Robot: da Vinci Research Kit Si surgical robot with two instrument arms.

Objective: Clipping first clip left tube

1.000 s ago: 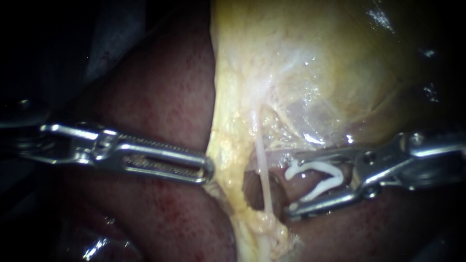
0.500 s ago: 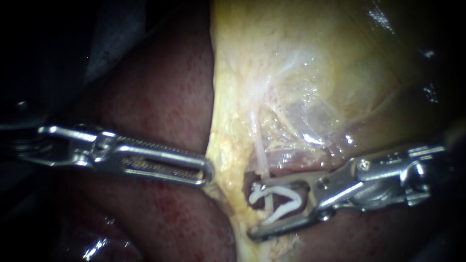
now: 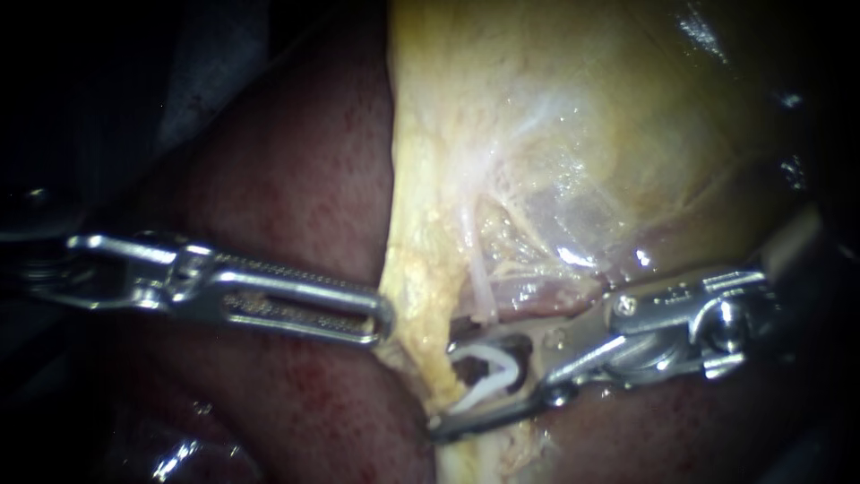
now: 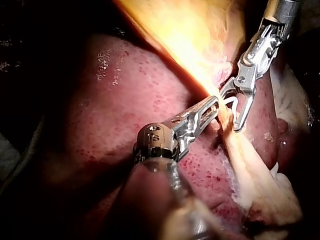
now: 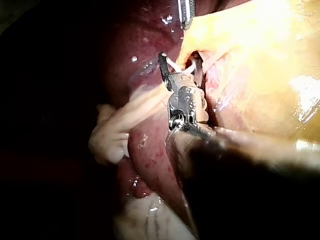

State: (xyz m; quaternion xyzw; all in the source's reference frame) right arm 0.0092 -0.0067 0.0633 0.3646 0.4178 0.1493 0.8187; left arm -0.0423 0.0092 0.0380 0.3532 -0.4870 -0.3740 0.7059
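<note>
Tube (image 3: 482, 291), likely thin, soft and tear-prone, runs down into the clip (image 3: 488, 376) held between our right instrument's (image 3: 445, 378) wide jaws, so we'd take it mid-span, left instrument (image 3: 381, 315) at 9 o'clock clamped on yellow tissue (image 3: 412, 269).

Liver (image 3: 296, 179) left, gallbladder (image 3: 555, 116) upper right, left instrument (image 3: 381, 315) over the liver gripping the gallbladder's edge, right instrument (image 3: 445, 379) holding a clip (image 3: 488, 375) between its jaws at the tube (image 3: 481, 291).
</note>
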